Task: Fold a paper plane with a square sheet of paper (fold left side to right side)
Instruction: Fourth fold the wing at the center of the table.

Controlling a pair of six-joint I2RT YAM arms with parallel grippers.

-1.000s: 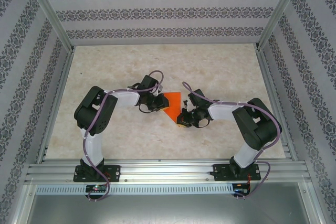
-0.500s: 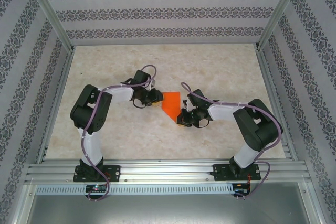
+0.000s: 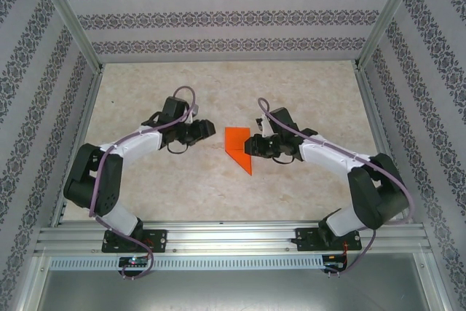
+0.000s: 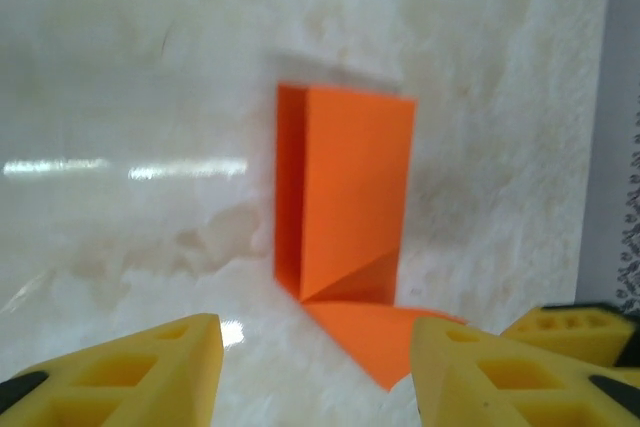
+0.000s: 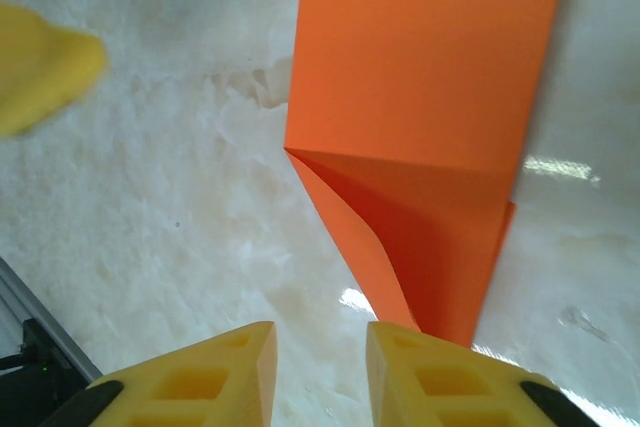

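Folded orange sheet of paper (image 3: 237,145), lying on counter (image 3: 306,92). Left pincer (image 3: 207,130) open, empty, nearby. Right pincer (image 3: 252,145) slightly parted, empty.

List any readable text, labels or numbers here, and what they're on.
None can be read.
The orange paper is blank on every face shown.
The wallpaper carries only an ornamental pattern, no letters.
The small boards below the front rail may carry markings, but they are too small to read.
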